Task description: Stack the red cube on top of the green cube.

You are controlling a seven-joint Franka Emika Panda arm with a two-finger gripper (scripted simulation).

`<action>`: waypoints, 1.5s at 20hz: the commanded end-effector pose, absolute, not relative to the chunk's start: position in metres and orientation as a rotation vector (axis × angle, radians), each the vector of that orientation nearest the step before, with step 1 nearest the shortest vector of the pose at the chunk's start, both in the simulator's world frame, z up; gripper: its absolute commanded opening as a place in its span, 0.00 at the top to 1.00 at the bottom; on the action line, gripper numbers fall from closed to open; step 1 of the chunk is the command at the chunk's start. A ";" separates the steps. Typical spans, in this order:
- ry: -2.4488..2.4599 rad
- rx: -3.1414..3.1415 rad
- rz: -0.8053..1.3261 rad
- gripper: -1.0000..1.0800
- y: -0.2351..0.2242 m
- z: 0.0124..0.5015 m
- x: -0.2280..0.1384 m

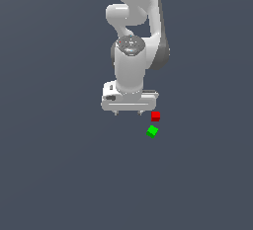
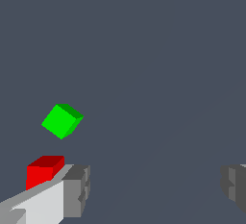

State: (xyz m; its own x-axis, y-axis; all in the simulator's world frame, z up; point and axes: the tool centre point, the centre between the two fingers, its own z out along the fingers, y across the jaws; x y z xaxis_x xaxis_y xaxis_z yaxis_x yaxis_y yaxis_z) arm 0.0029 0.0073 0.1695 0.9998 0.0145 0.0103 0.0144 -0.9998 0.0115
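The red cube [image 1: 155, 116] lies on the grey floor just off the exterior view's right of my gripper [image 1: 128, 112]. The green cube [image 1: 152, 132] lies a little below it in that view, turned at an angle, apart from the red one. In the wrist view the red cube [image 2: 43, 169] sits outside one finger [image 2: 77, 189], partly hidden by it, and the green cube [image 2: 61, 120] lies beyond. The gripper [image 2: 156, 187] is open and empty, with nothing between the fingers.
The flat dark grey floor [image 1: 59, 174] lies all around. The white arm [image 1: 133, 26] rises above the gripper in the exterior view.
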 end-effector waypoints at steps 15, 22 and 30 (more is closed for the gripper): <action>-0.007 3.135 0.010 0.04 0.063 0.132 -0.030; -0.036 3.139 0.004 0.04 0.117 0.095 -0.059; -0.054 3.141 0.000 0.04 0.153 0.072 -0.075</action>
